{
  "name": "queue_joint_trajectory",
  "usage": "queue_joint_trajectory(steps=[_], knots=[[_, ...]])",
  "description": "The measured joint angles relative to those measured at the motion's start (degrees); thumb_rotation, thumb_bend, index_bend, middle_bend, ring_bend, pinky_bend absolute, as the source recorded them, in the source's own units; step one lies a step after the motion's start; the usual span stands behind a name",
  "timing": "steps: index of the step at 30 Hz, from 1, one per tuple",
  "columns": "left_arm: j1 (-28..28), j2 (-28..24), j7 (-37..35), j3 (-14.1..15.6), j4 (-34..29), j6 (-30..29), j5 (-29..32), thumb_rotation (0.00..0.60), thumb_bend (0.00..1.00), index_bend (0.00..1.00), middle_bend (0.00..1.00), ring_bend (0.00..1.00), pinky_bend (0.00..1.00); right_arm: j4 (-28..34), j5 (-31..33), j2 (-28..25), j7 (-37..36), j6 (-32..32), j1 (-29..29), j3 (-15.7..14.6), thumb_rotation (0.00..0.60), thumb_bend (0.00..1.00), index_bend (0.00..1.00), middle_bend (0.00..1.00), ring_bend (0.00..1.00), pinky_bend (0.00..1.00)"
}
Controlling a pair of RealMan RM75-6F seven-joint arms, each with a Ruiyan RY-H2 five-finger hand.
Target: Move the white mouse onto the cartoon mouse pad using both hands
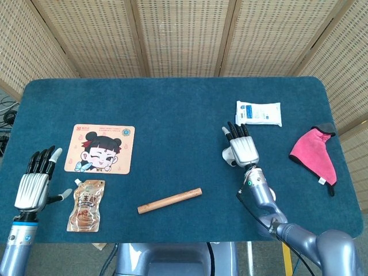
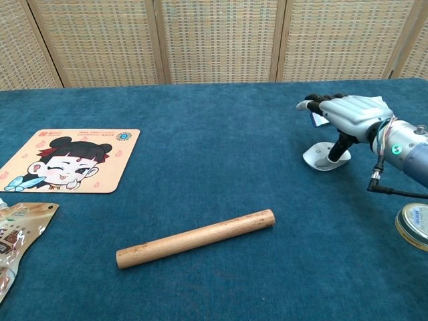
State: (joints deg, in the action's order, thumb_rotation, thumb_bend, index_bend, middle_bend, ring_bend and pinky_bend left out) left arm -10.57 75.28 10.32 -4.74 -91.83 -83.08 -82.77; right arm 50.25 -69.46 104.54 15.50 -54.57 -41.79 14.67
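Nearest the robot, the left robot hand (image 1: 33,185) is hovering over the front left corner of the counter (image 1: 172,115) with its fingers straight and apart, holding nothing; it is probably waiting there because the task needs both hands and the cartoon mouse pad (image 1: 100,149) lies just beyond it. A snack pouch (image 1: 86,204) is lying just beside that hand, and a wooden stick (image 2: 195,238) is lying slantwise in the middle front, well apart from everything.

Farther back on the right, the right robot hand (image 2: 348,115) is arching over the white mouse (image 2: 322,156), fingers spread forward and the thumb reaching down against the mouse's side. It looks like a grasp being set up; the mouse is not gripped yet. The mouse is sitting on the counter, well apart from the pad.

Beyond it is lying a white packet (image 1: 258,113), and to its right a pink cloth (image 1: 315,150).
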Motion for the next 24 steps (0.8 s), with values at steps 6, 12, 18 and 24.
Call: queue_joint_trajectory(steps=[6,12,18,24], knots=[[-0.1,0.2,0.2,0.2,0.1,0.2,-0.2,0.6,0.0,0.0,0.0,0.0,0.0,-1.4,-0.2,0.8,-0.8,0.3,-0.9,0.2,0.6,0.0,0.0,0.0,0.0,0.0],[-0.1,0.2,0.2,0.2,0.0,0.1,-0.3,0.6,0.0,0.0,0.0,0.0,0.0,-1.3,-0.5,0.8,-0.8,-0.1,-1.3,0.3,0.6,0.0,0.01,0.0,0.0,0.0],[-0.1,0.1,0.1,0.2,0.1,0.3,-0.3,0.6,0.0,0.0,0.0,0.0,0.0,2.5,-0.8,-1.1,1.0,-2.0,-0.4,0.0,0.6,0.0,0.08,0.0,0.0,0.0],[0.0,-0.1,-0.2,0.3,-0.1,0.0,-0.5,0.6,0.0,0.0,0.0,0.0,0.0,10.5,-1.1,-5.1,5.4,-4.5,0.8,-0.3,0.6,0.0,0.16,0.02,0.0,0.0]])
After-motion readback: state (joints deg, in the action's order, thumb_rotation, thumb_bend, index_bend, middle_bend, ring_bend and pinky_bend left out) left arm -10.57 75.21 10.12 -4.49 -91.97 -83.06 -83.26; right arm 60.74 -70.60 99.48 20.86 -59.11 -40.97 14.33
